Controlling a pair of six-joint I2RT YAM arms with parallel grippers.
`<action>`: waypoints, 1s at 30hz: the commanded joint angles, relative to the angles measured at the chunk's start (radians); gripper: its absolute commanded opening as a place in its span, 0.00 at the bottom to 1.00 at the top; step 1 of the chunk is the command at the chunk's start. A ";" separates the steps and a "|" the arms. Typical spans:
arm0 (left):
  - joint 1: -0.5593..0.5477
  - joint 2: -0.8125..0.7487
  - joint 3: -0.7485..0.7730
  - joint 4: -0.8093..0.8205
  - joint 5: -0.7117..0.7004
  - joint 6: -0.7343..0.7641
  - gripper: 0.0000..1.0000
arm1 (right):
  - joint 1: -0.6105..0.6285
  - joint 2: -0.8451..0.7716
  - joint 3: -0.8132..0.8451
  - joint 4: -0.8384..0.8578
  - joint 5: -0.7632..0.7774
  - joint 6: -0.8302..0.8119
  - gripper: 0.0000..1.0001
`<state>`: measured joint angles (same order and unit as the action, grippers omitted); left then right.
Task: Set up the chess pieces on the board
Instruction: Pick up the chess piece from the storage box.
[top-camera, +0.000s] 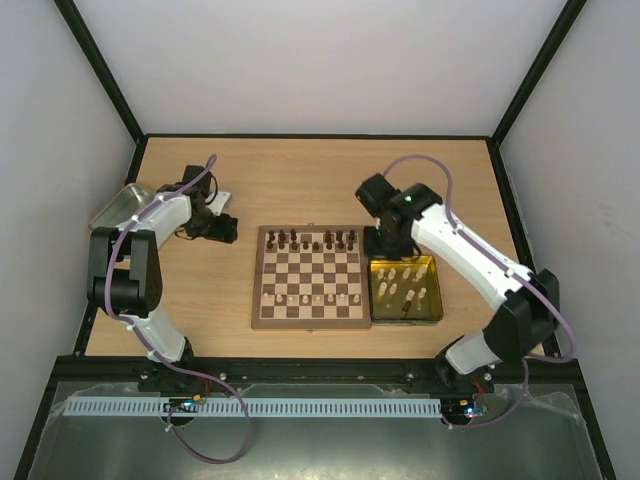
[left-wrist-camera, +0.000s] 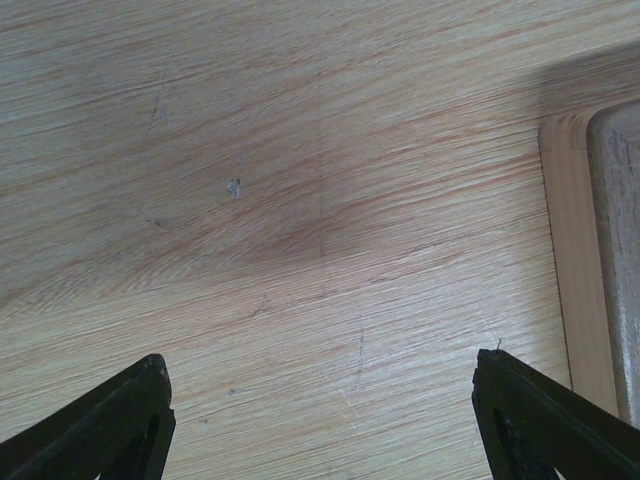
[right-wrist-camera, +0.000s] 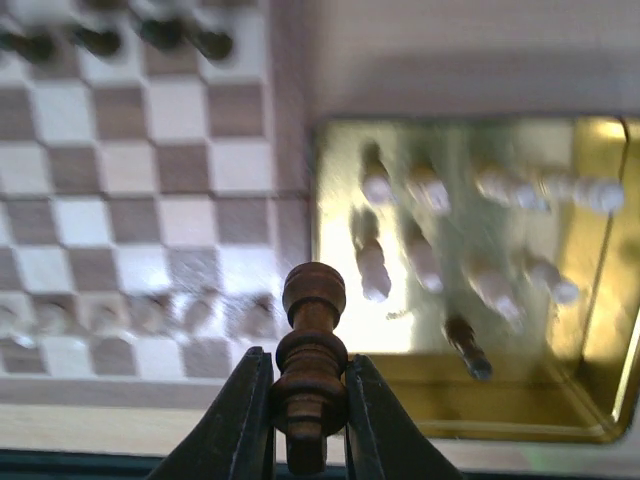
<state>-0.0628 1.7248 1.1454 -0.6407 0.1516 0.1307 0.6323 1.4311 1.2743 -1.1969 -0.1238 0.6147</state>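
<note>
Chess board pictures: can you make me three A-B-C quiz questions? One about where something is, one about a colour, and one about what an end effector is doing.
1. Where is the yellow tray compared with the board?
A) left of it B) right of it C) on top of it
2. What colour is the chess piece in the right end effector?
A) dark brown B) cream C) red
3. The left end effector is:
A) shut on a piece B) open, holding nothing C) shut on a tray

Answers:
1 B, the top view shows it beside the board's right edge.
2 A, the right wrist view shows the clamped piece is brown.
3 B, the left wrist view shows it spread wide, nothing in it.
</note>
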 joint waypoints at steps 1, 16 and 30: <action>-0.006 0.012 0.007 -0.011 0.008 0.003 0.82 | 0.012 0.149 0.209 -0.080 0.030 -0.067 0.09; -0.006 -0.007 -0.007 -0.003 0.000 0.005 0.82 | 0.064 0.691 0.831 -0.090 0.010 -0.070 0.09; -0.006 0.008 -0.001 0.002 0.002 0.007 0.82 | 0.114 0.849 0.956 -0.089 0.006 -0.041 0.08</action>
<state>-0.0654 1.7248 1.1442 -0.6353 0.1528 0.1310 0.7265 2.2517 2.1979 -1.2491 -0.1249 0.5648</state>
